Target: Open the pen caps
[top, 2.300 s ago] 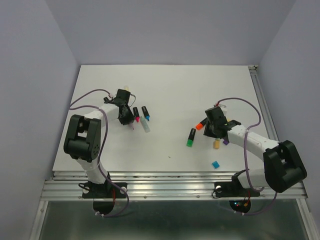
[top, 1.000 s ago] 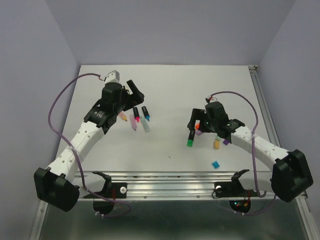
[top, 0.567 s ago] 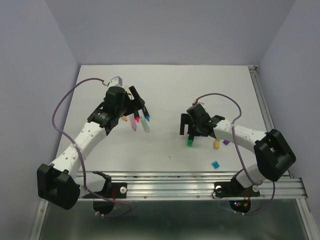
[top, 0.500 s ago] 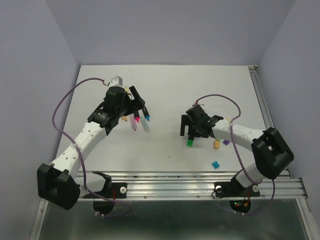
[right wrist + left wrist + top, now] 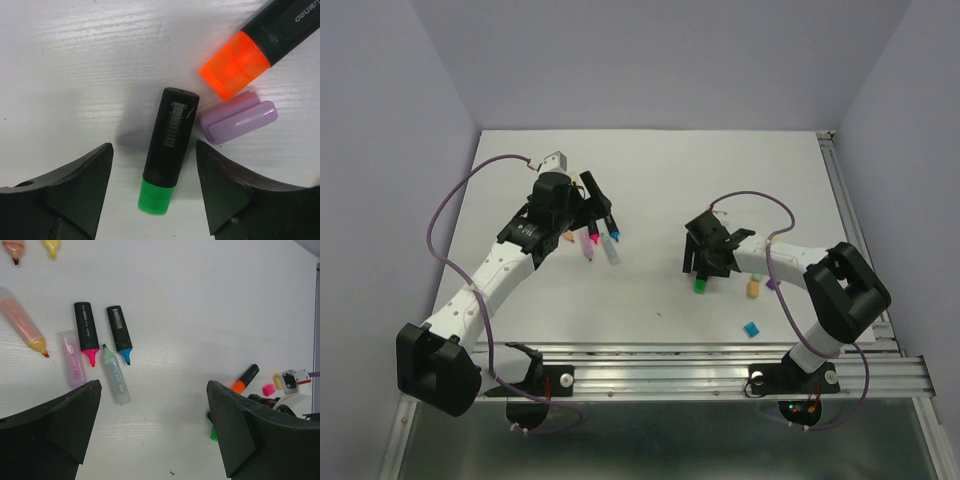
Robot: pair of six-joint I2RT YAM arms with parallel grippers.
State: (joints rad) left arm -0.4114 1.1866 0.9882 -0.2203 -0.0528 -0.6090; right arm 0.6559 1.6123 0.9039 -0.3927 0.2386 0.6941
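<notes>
A black pen with a green pen cap lies flat on the white table between the fingers of my right gripper. The jaws stand on either side of it, with table showing in both gaps; the gripper is open. A black pen with an orange cap and a loose purple cap lie just beyond. My left gripper hangs open and empty above the table, near several uncapped pens: pink-tipped, blue-tipped, mint. In the top view the right gripper sits over the green-capped pen.
Loose caps lie right of the right gripper: yellow, purple and blue. A pink cap lies by the orange-capped pen. Pastel pens lie at the left. A metal rail runs along the near edge.
The right gripper has swung left and come down over the green-capped pen, and its jaws have opened wider around it. The left arm has stretched out and then held almost still.
</notes>
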